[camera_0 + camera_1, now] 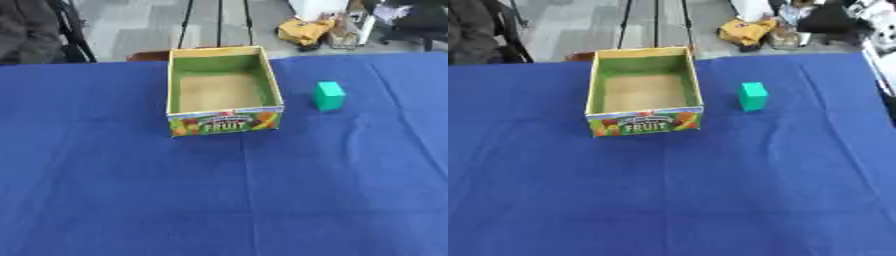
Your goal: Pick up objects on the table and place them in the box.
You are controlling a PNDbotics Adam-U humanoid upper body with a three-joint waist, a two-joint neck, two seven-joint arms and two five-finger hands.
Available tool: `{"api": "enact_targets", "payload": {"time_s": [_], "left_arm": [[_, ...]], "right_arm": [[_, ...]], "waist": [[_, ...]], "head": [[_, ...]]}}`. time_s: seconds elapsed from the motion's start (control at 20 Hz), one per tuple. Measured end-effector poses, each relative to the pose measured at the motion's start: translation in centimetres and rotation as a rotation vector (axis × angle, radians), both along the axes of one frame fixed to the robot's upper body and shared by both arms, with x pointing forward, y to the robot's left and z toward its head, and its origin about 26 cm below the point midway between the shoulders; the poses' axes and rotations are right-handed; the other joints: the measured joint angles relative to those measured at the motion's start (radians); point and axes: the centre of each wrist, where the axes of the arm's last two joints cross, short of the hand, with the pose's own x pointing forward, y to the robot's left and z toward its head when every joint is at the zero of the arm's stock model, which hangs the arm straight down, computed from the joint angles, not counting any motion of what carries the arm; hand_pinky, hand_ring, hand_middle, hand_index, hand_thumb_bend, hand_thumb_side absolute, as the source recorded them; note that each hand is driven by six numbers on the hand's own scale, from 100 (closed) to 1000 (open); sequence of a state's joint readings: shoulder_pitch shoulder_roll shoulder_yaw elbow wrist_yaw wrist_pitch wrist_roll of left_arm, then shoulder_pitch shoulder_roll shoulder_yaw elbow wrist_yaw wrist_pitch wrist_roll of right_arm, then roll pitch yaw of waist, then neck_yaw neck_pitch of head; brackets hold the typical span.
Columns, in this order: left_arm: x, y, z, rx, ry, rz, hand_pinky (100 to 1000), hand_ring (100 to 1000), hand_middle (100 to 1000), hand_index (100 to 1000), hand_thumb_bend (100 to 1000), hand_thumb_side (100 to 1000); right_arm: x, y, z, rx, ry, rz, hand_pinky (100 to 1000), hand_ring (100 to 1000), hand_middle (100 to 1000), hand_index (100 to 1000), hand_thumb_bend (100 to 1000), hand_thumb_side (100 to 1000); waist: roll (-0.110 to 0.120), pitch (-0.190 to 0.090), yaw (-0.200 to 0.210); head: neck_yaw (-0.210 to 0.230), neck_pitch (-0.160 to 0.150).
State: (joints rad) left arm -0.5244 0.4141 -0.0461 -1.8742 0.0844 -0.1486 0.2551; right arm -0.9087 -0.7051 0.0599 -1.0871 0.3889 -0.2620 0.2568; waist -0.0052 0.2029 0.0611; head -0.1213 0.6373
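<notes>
On the blue cloth covering the table (105,190), left of centre toward the far edge, stands an open-topped box (225,125). Its inner walls are green, its floor tan, and its near face reads "FRUIT". It has no clear long axis. To its right, near but not touching, a green block (329,95) sits on the cloth, level with the middle of the box. Neither robot hand appears in either view, so finger state cannot be told.

The small print above "FRUIT" on the box (226,122) front is too blurred to read.
</notes>
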Motion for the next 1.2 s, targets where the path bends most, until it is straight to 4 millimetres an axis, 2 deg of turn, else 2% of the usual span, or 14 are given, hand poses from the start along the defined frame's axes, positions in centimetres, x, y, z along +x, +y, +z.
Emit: {"api": "enact_targets", "payload": {"time_s": [0.2,0.45,0.6,0.9,1.1,1.2], "left_arm": [[0.0,-0.3,0.2,0.012,-0.001,-0.018,691,619,611,768,688,952],[0.0,-0.5,0.5,0.026,-0.005,-0.037,689,615,606,770,685,953],[0.0,-0.7,0.6,0.032,-0.007,-0.049,689,611,603,772,683,954],[0.0,-0.9,0.8,0.047,-0.011,-0.064,687,604,596,776,678,957],[0.0,-1.0,0.8,0.058,-0.011,-0.075,686,599,592,778,675,959],[-0.1,-1.0,0.8,0.062,-0.010,-0.079,685,596,589,779,673,960]], "right_arm": [[1.1,-1.6,-1.7,-0.111,0.107,-0.072,684,761,749,807,240,176],[1.7,-3.2,-3.4,-0.170,0.195,-0.153,697,771,756,805,198,133],[1.9,-3.8,-4.1,-0.195,0.229,-0.189,698,771,756,805,194,133],[1.9,-4.8,-5.3,-0.216,0.278,-0.242,698,771,754,805,181,140],[1.9,-5.2,-5.9,-0.207,0.293,-0.263,701,781,763,810,221,178],[1.9,-5.2,-6.1,-0.206,0.298,-0.265,710,801,774,815,289,222]], "waist": [[-0.009,0.006,0.018],[-0.016,0.013,0.037],[-0.018,0.016,0.044],[-0.017,0.025,0.059],[-0.014,0.028,0.068],[-0.014,0.031,0.074]], "head": [[-0.023,-0.007],[-0.045,-0.015],[-0.057,-0.016],[-0.056,-0.024],[-0.055,-0.027],[-0.055,-0.027]]}}
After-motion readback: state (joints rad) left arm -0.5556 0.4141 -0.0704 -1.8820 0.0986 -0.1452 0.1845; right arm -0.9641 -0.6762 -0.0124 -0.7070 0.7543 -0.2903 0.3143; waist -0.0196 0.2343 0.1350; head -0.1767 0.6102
